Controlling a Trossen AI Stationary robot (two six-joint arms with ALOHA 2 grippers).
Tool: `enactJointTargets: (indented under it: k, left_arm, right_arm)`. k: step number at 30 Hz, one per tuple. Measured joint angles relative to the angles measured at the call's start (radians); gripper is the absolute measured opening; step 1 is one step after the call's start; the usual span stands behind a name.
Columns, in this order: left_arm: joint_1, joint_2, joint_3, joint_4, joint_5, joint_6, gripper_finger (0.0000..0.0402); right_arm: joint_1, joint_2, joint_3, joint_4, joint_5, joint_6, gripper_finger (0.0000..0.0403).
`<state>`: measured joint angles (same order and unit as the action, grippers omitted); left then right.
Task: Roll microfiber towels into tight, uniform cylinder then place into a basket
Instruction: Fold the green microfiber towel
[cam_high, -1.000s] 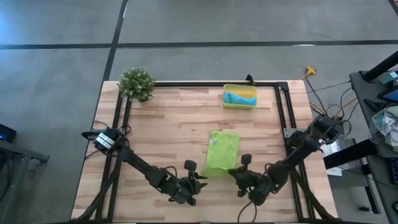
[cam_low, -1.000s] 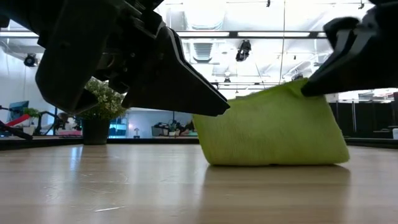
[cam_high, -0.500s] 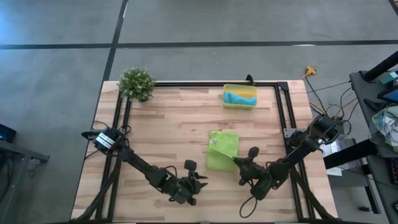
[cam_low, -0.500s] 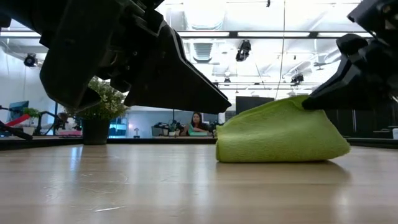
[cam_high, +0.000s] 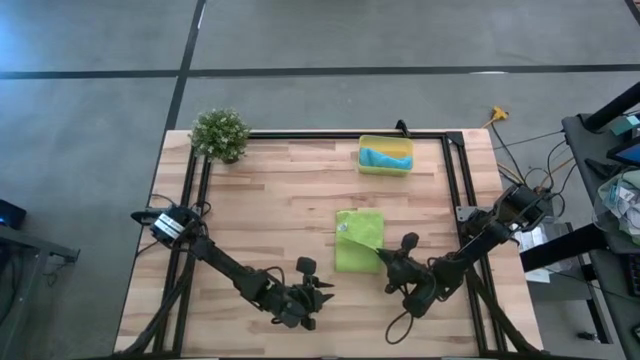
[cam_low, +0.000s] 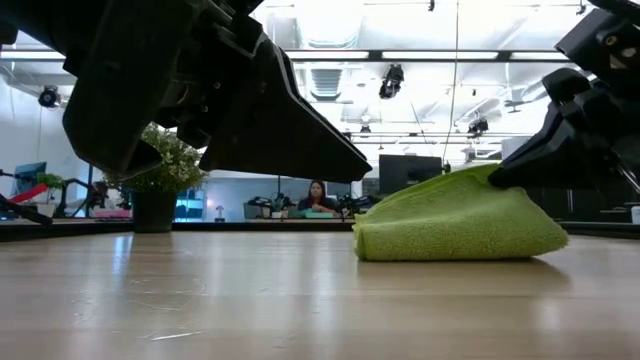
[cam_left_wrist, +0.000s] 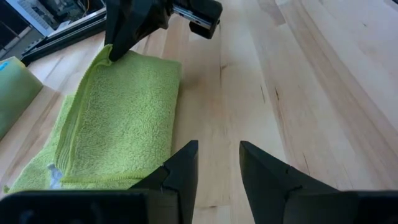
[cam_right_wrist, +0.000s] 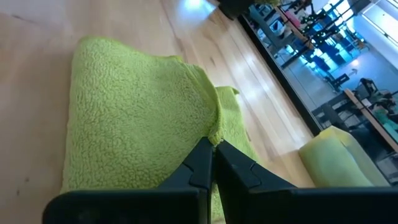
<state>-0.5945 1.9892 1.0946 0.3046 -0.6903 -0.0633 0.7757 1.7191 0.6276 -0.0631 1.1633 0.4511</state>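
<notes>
**Layout around the folded towel**

The folded towel (cam_high: 359, 241) lies on the worktop (cam_high: 270, 200), right of its centre. Beyond the towel, at the far edge, sits the basket (cam_high: 386, 155) with the other towel (cam_high: 385, 157) in it. Far to the towel's left, at the far corner, stands the potted plant (cam_high: 220, 134). The right claw (cam_high: 379, 256) sits at the towel's right edge, pinching it. The left claw (cam_high: 325, 287) hangs near the front edge, left of the towel and apart from it.

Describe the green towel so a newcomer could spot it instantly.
On the wooden table, look near the middle, between the two arms. The green towel lies folded there, one corner pinched by the right gripper. It's lime; the other towel is blue, in the yellow basket.
</notes>
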Motion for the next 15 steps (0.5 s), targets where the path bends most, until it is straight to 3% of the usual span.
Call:
enactJointTargets:
  k: [4,8,11,15]
  left_arm:
    - [0.004,0.0,-0.001,0.001,-0.002,0.021,0.0102]
    - [0.006,0.011,-0.007,0.1,-0.139,0.186,0.0102]
    - [0.006,0.058,-0.012,0.147,-0.165,0.334,0.0102]
    - [0.011,0.129,-0.008,0.21,-0.183,0.412,0.0102]
  right_arm:
    - [-0.001,0.0,-0.008,0.0,-0.012,0.006,0.0009]
    - [-0.004,0.0,-0.017,-0.001,-0.019,0.011,0.0009]
    - [-0.004,0.0,-0.021,-0.002,-0.022,0.013,0.0009]
    - [-0.004,0.0,-0.022,0.0,-0.038,0.013,0.0009]
